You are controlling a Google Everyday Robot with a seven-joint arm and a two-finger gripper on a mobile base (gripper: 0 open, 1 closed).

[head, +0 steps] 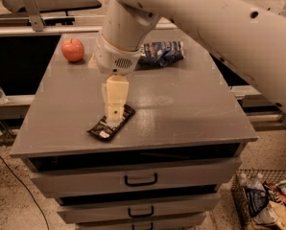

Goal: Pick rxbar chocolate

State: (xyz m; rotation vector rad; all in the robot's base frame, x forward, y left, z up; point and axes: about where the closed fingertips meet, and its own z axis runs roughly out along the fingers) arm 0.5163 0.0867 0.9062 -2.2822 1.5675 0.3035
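Three items lie on a grey tabletop (pixel 191 114): a red apple (pixel 73 50) at the far left, a blue snack bag (pixel 161 52) at the back, and the black rxbar chocolate (pixel 103 128) near the front edge. We see the tool (pixel 115 116) pointing down over the bar's far end; we cannot tell whether it is open or closed.

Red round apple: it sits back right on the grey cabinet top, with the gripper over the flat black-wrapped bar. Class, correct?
No. The camera view shows the red round apple back left on the grey cabinet top; the gripper is over the flat black-wrapped bar.
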